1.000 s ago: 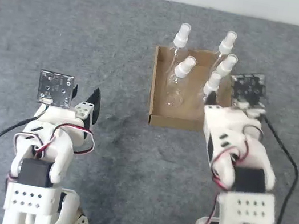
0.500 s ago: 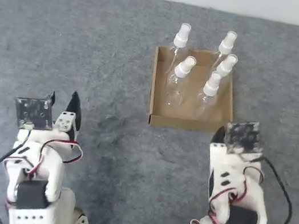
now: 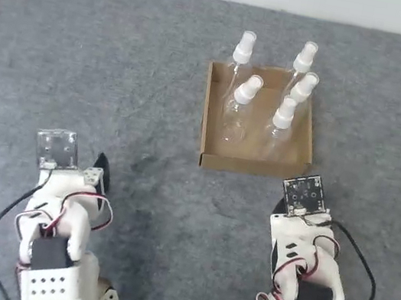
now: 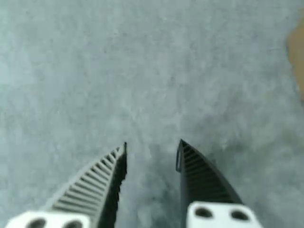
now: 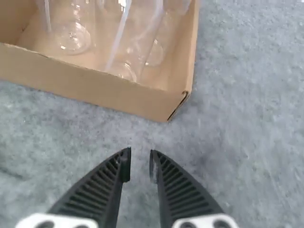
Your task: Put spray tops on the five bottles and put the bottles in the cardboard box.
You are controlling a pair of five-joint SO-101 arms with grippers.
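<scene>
Right hand (image 5: 139, 164) barely parted, cardboard box (image 5: 109, 95) with bottles (image 5: 71, 35) just ahead, left hand (image 4: 152, 156) spread

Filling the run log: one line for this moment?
bottles: five, spray tops on, in cardboard box | left pincer: open, empty | right pincer: open, empty

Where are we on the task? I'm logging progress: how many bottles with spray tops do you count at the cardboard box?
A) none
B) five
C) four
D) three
B: the high view shows five white spray tops, each on one of the clear bottles standing at the cardboard box.
</scene>
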